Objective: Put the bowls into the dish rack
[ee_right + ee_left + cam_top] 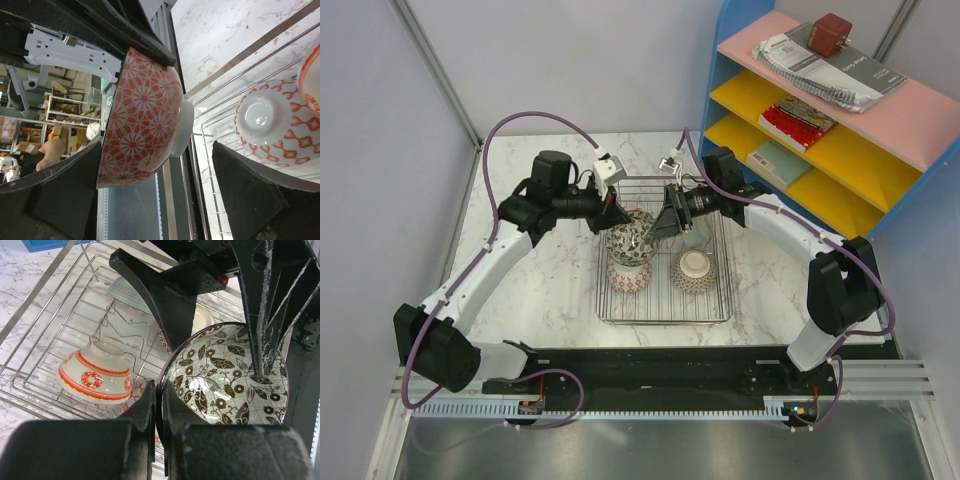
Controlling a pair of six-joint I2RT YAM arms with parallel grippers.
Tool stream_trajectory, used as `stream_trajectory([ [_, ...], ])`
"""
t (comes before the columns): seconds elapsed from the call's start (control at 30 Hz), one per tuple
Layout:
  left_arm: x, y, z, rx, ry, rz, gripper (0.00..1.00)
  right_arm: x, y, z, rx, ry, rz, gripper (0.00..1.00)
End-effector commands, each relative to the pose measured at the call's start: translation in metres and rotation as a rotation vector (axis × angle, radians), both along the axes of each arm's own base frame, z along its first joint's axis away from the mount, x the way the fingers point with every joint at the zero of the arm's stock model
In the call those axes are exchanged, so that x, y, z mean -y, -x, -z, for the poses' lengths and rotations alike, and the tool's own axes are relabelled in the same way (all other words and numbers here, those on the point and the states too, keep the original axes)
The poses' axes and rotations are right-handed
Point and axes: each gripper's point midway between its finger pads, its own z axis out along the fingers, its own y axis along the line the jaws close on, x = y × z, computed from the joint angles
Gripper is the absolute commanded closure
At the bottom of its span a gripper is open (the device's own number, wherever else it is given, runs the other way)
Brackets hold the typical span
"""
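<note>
The silver wire dish rack [720, 300] sits mid-table. My left gripper [617, 215] is shut on the rim of a bowl [628, 240] and holds it tilted on edge above the rack. The left wrist view shows the jaws [161, 395] pinching the rim, with the bowl's dark floral inside [225, 375] facing the camera. The right wrist view shows its red-orange outside with white flowers [142, 115]. My right gripper [157, 150] is open, its fingers wide on either side of this bowl. Two upturned red-patterned bowls [629, 275] [693, 268] lie in the rack.
A blue shelf unit [820, 120] with pink and yellow shelves and books stands at the back right. In the left wrist view an upturned white bowl with orange bands [95, 377] and a pale teal checked bowl [127, 290] lie among the rack tines [107, 325].
</note>
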Motion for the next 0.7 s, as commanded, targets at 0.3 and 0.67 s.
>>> stream_trajectory([
  [0.3, 0.01, 0.002, -0.027, 0.092, 0.092, 0.019, 0.98, -0.007, 0.022, -0.021, -0.027, -0.129, -0.103, 0.02],
  [0.67, 0.012, 0.002, -0.025, 0.1, 0.089, 0.016, 0.98, -0.011, 0.022, -0.037, -0.031, -0.182, -0.076, 0.09],
])
